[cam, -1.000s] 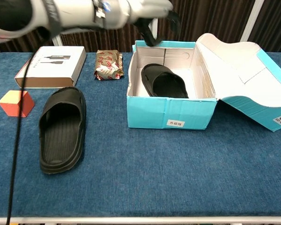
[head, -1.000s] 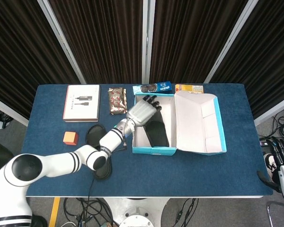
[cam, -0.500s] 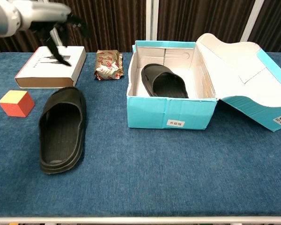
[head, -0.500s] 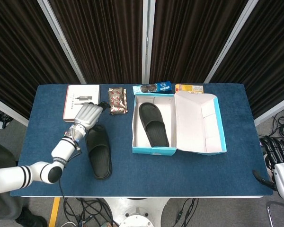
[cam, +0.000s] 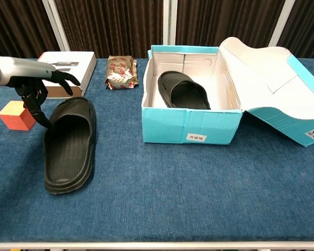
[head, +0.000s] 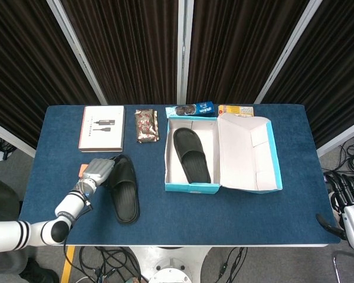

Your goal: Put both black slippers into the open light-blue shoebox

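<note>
Loose slipper: the second black moulded rubber slipper (cam: 69,146) is lying sole-down on the blue cloth-covered counter (cam: 199,198), left of the box and apart from it.
Boxed slipper: the other black slipper (head: 191,155) is already lying inside the open light-blue cardboard shoebox (cam: 188,128), whose lid is hanging open to the right.
Left hand: the left hand (cam: 39,89) is hovering at the slipper's far end with fingers spread and pointing down; it is gripping nothing, and whether a fingertip is touching the rim I cannot tell.
Right hand: the right hand (head: 349,206) is sitting off the counter's right edge; how its fingers are lying I cannot tell.
Handling: the slipper is looking light, springy and somewhat bendy, with a matte, grippy surface, not fragile. The arched strap over the toe end is looking like the surest hold; a side pinch would probably let it sag.
Change: half a second ago the left hand was up over the white flat carton (head: 101,127); it is now coming down beside the orange block (cam: 14,116). The slippers and box are lying as before.
</note>
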Robot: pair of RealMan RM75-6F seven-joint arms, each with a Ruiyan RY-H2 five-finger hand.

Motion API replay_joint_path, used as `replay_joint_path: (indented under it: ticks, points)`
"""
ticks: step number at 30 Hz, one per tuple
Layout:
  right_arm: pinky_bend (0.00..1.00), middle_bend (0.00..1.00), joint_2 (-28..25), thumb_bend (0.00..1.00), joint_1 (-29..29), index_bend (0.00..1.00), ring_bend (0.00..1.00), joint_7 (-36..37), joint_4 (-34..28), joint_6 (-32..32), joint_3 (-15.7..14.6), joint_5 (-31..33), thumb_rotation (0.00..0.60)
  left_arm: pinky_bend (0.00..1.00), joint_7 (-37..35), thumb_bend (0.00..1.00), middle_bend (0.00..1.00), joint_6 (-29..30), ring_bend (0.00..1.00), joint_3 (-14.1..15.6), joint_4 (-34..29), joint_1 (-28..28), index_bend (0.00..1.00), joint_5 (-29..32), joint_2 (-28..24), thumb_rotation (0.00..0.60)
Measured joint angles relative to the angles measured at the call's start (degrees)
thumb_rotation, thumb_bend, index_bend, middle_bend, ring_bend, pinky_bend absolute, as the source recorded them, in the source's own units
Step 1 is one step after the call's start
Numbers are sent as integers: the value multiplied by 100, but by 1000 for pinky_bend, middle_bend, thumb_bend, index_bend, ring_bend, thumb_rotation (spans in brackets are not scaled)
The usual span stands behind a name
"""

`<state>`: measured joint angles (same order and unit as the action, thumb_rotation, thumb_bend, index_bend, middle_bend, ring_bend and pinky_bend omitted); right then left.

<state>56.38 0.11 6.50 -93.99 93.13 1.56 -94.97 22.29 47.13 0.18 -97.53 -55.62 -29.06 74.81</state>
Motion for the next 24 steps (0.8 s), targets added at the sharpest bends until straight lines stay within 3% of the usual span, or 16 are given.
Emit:
replay_joint_path:
  ticks: [8,11,16,20,24]
  points:
    - [0,43,7,117,-3,0,0,27,21,12,-10,-4,600,645,86,0,104,-174,704,-103,217,-185,52,591,234,600]
    - [0,44,17,116,-6,0,0,49,42,4,-18,4,600,655,106,0,128,-350,727,-103,299,-273,95,784,280,600]
    - [0,43,18,116,-28,0,0,88,75,29,-19,33,600,735,164,1,297,-218,812,-80,500,-350,257,1041,506,600]
    - [0,43,23,116,-22,0,0,101,86,11,-26,30,600,834,193,26,574,262,896,-120,634,-320,515,1131,747,600]
    - [0,43,25,117,-18,0,0,106,91,13,-22,35,600,851,96,28,654,859,913,-270,650,-133,591,1048,895,600]
